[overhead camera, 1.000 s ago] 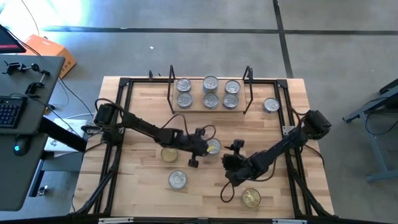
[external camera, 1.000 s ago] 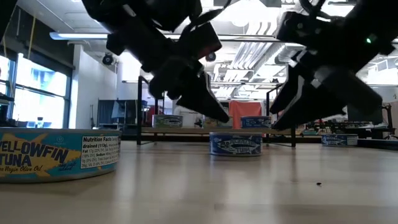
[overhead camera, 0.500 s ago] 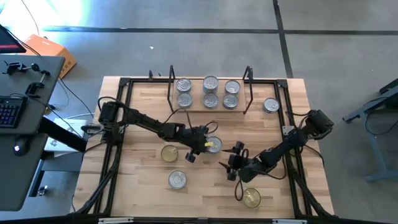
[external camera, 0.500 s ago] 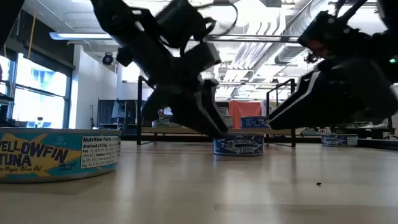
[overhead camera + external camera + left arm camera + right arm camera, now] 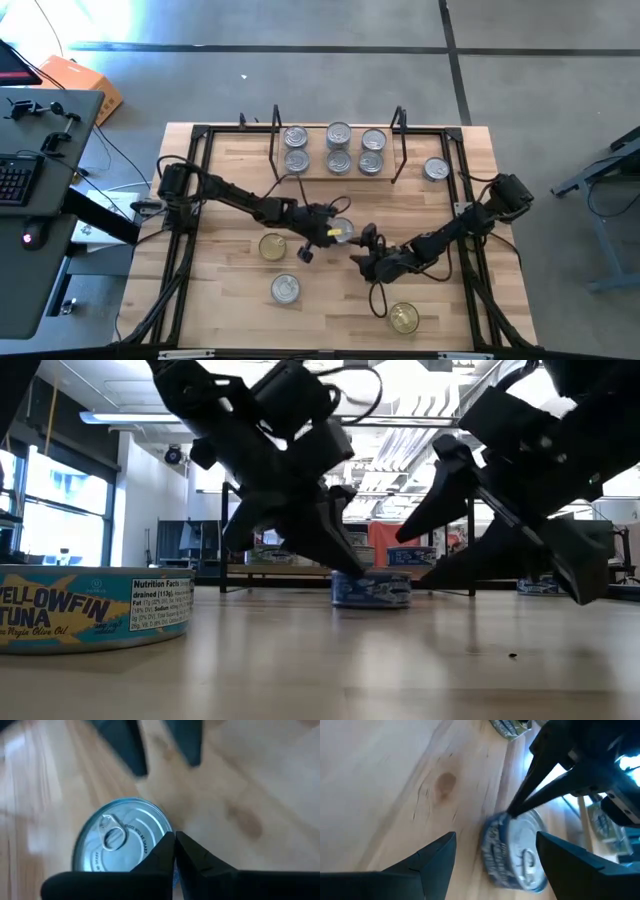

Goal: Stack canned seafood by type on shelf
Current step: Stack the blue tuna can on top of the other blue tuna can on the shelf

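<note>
Left claw [image 5: 335,233]: pinched closed, reaching low toward mid-counter.
Right claw [image 5: 358,252]: spread wide, low, facing it.

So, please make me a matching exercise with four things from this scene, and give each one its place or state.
Things:
1. left gripper
2. right gripper
3. yellowfin tuna can
4. shelf

Places or states:
A. holds six silver-lidded cans in three columns
B. fingers spread wide, pointing at the blue-labelled can
C. nearest the low camera, on the tabletop
D. fingers pressed together at the rim of the blue-labelled can

Pairs: 1-D, 2-B, 3-C, 4-A
</note>
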{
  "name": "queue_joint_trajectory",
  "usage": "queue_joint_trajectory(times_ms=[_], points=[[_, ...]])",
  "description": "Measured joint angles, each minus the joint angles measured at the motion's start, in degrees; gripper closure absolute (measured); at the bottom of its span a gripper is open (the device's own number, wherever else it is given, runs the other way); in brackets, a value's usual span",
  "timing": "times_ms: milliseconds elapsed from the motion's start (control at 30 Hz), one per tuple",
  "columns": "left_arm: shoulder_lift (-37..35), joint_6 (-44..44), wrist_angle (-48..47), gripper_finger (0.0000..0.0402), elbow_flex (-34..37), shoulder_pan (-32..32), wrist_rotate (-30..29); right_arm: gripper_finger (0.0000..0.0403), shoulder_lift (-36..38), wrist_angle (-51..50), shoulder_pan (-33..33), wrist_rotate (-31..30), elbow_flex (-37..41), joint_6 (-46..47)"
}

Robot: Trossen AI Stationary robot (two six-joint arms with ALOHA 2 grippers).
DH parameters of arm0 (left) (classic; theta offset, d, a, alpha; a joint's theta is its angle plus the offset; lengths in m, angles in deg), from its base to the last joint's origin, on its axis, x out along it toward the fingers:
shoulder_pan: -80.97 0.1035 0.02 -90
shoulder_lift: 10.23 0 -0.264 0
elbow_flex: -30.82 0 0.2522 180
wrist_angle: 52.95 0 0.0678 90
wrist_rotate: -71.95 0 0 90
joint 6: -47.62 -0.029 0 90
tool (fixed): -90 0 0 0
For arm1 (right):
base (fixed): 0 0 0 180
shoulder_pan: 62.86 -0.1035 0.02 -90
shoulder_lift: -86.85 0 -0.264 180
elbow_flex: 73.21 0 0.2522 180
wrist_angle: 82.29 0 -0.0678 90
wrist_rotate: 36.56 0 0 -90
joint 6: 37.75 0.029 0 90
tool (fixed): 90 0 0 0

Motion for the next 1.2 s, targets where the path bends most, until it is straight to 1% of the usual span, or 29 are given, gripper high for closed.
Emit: queue_joint_trajectory(times_ms=[67, 200, 333, 500, 600, 667, 733, 833, 967, 1067, 1133, 1200], points=[[0.0, 0.1, 1.3, 0.0400, -0.3, -0.6, 0.0, 0.0135, 0.0, 0.0, 0.2, -0.2, 0.0, -2.6], [0.0, 1.1, 3.6, 0.0401, -0.7, -1.4, -0.1, 0.0135, 0.0, -0.4, 0.3, -2.8, 0.0, -4.4], [-0.1, 3.6, 6.3, 0.0401, -0.7, -1.5, -0.7, 0.0135, 0.0, -0.4, 0.3, -2.5, 0.0, -4.9], [-0.1, 4.0, 6.4, 0.0401, -0.7, -1.3, -2.9, 0.0135, -1.2, -2.1, 1.0, -2.6, 0.0, -2.2], [-0.1, 4.0, 6.9, 0.0401, -0.7, -1.3, -3.1, 0.0135, -3.2, -0.6, 1.8, -3.4, -0.2, 0.9], [-0.1, 4.0, 6.9, 0.0401, -0.7, -1.5, -3.2, 0.0140, -4.2, 0.9, 2.1, -6.2, -0.3, 3.3], [-0.1, 4.0, 6.9, 0.0401, -0.7, -1.8, -3.9, 0.0154, -4.4, 1.1, 2.0, -8.9, -0.2, 4.8], [-0.2, 4.0, 8.3, 0.0402, -0.7, -2.5, -7.1, 0.0200, -4.3, 1.0, 2.0, -9.4, -0.1, 6.3], [-0.5, 4.0, 9.4, 0.0401, -0.7, -3.2, -12.9, 0.0285, -4.3, -0.2, 3.0, -8.6, -0.1, 11.0], [-2.3, 4.0, 6.7, 0.0400, -0.7, -4.2, -17.3, 0.0290, -4.3, -0.3, 2.9, -9.0, -0.1, 12.2], [-4.5, 4.0, 2.8, 0.0398, -0.8, -5.1, -22.2, 0.0290, -3.5, -1.0, 2.4, -8.6, -0.1, 13.2], [-7.1, 4.5, -2.7, 0.0398, -0.8, -6.3, -27.6, 0.0290, -1.8, -3.8, 1.7, -7.8, -0.8, 15.8]])
